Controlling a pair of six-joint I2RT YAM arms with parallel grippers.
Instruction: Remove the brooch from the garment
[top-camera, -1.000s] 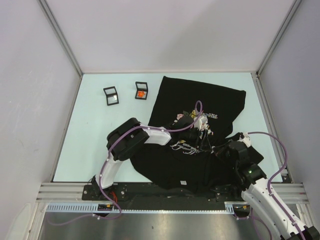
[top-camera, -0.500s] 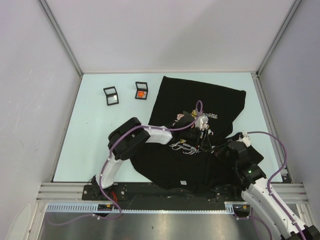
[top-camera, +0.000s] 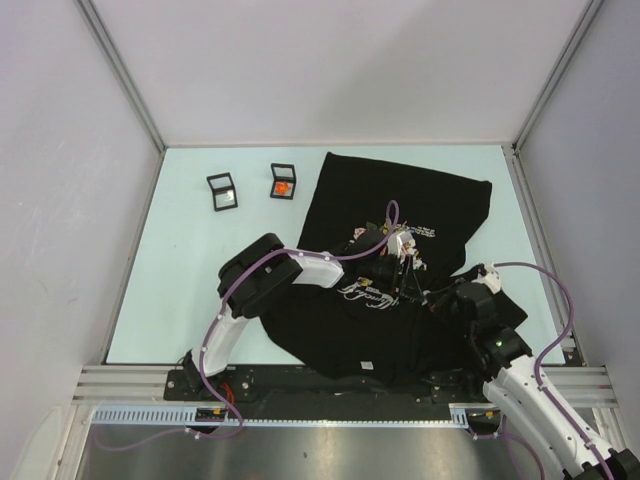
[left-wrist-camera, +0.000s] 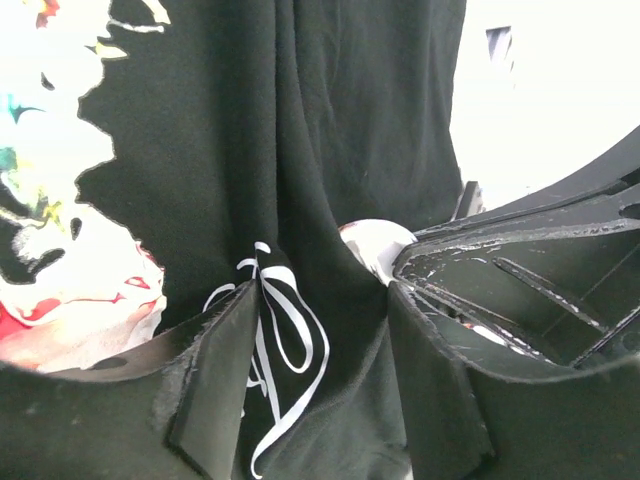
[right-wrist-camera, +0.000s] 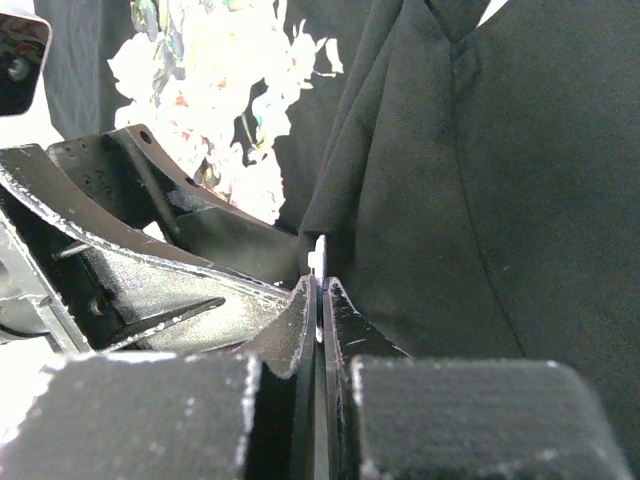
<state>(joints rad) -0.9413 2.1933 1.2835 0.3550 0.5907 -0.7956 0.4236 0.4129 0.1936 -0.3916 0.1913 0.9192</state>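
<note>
The brooch (left-wrist-camera: 372, 243) is only a pale round bit, half behind a fold of the T-shirt (left-wrist-camera: 300, 120) (washed out, no detail). Seen from the right end effector (right-wrist-camera: 320, 285), it is a white sliver, edge-on between the closed fingers. From above I cannot find it at all: the left arm covers most of the flower print (right-wrist-camera: 215, 70), itself glared to a blur. What lies in the small frame (top-camera: 222, 190) on the worktop (top-camera: 180, 280) is too small to tell. The right arm (top-camera: 540, 400) runs off the bottom corner.
</note>
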